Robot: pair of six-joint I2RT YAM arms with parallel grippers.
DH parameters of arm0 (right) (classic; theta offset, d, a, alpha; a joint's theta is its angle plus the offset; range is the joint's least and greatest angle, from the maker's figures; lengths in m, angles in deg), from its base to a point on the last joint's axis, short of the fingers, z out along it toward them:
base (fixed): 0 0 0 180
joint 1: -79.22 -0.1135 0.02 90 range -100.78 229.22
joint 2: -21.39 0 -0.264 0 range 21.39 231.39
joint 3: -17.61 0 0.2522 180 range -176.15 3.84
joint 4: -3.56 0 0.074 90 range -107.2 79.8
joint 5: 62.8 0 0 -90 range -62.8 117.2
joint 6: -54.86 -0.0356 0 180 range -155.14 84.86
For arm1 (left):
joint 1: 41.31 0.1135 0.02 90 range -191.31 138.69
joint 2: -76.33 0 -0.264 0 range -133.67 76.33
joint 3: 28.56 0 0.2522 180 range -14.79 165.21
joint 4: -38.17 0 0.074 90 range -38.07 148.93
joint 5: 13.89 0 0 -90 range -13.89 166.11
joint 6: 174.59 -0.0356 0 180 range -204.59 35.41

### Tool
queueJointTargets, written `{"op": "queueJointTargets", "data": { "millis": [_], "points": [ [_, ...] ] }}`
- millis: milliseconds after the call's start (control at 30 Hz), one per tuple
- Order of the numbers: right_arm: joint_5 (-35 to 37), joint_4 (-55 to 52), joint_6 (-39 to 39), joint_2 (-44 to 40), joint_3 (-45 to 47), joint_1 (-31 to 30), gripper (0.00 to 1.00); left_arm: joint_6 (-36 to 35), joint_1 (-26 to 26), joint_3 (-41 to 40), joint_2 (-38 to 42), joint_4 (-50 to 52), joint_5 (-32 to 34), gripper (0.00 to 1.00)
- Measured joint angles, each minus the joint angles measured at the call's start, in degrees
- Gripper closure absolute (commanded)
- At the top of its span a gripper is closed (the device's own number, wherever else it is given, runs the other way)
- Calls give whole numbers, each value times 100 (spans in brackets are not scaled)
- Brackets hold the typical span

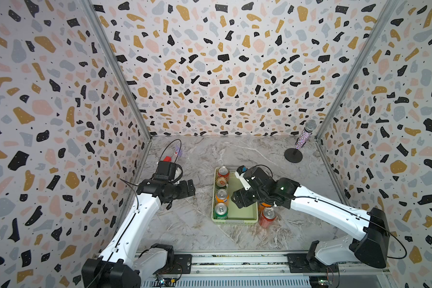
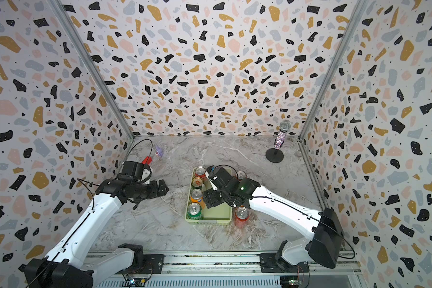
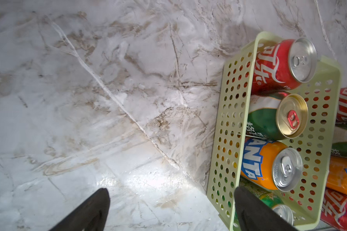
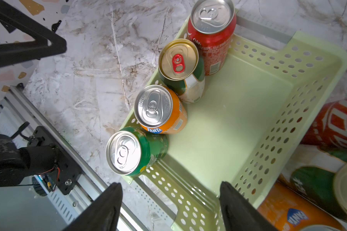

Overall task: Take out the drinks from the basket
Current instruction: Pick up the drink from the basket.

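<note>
The pale green basket point(image 1: 235, 221) point(image 2: 207, 221) sits mid-table. Along its left wall stands a row of drinks: a red can point(image 4: 212, 30), a dark green gold-topped can point(image 4: 178, 60), an orange can point(image 4: 154, 108) and a bright green can point(image 4: 126, 152). The rest of the basket floor point(image 4: 228, 120) is bare. Outside its right wall stand a red can point(image 1: 267, 217), a green-and-white can, an orange can point(image 1: 263, 206) partly under my arm, and another red can point(image 2: 241, 174). My right gripper point(image 4: 169, 190) point(image 1: 238, 199) hangs open over the basket's near right part, holding nothing. My left gripper point(image 3: 171, 193) point(image 1: 188, 188) is open over the marble, left of the basket.
A glittery microphone point(image 1: 306, 134) on a round black stand point(image 1: 293, 155) is at the back right. A small toy point(image 1: 176, 152) and a red piece point(image 1: 167, 158) lie at the back left. Patterned walls close three sides; a metal rail point(image 1: 235, 261) runs along the front.
</note>
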Motion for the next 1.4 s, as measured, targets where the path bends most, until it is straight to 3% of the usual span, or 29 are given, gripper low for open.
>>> {"op": "queueJointTargets", "data": {
  "millis": [733,1400],
  "points": [
    [632,46,-166,1410,-841,-704,16,-90,208,-24,127,-4,-227,0],
    [647,70,-299,1681,-1025,-918,16,-87,295,-31,157,-4,-190,0]
  ]
}}
